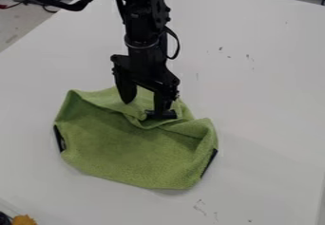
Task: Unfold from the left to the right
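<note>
We see the black arm (147, 41) hanging from the top edge, left of centre, its gripper (145, 108) pointing down just above the frame's middle. Its two fingers stand apart; we think the wrist tilts slightly, though the slanted view makes that uncertain.

Text: none legible | Labels, brands: none legible | Numbers, signs: none legible

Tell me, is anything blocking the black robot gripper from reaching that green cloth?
Nothing visible stands between them: the black two-finger gripper is down at the green fabric cloth, one fingertip by the folds near its upper edge.
</note>
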You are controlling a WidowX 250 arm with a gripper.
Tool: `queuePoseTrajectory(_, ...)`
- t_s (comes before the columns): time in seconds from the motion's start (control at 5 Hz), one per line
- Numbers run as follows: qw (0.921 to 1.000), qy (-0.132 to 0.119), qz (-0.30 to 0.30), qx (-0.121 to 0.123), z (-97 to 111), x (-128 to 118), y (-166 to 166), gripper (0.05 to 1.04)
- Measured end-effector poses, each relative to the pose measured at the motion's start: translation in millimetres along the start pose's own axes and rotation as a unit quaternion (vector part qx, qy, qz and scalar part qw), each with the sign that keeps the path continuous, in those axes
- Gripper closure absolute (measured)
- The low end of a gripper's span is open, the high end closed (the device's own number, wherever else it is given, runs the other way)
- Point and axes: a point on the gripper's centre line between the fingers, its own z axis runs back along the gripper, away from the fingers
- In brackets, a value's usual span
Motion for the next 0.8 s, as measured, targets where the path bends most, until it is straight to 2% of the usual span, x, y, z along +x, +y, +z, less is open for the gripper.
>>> queuePoseTrajectory(0.2, 1.0000, -0.007, 0.002, 0.004, 0, 3, 1, 0.084)
queuePoseTrajectory(0.4, 0.9999, -0.014, 0.001, 0.005, -4, 4, 2, 0.135)
queuePoseTrajectory(0.8, 0.9998, -0.018, 0.004, 0.005, -11, 4, 5, 0.733)
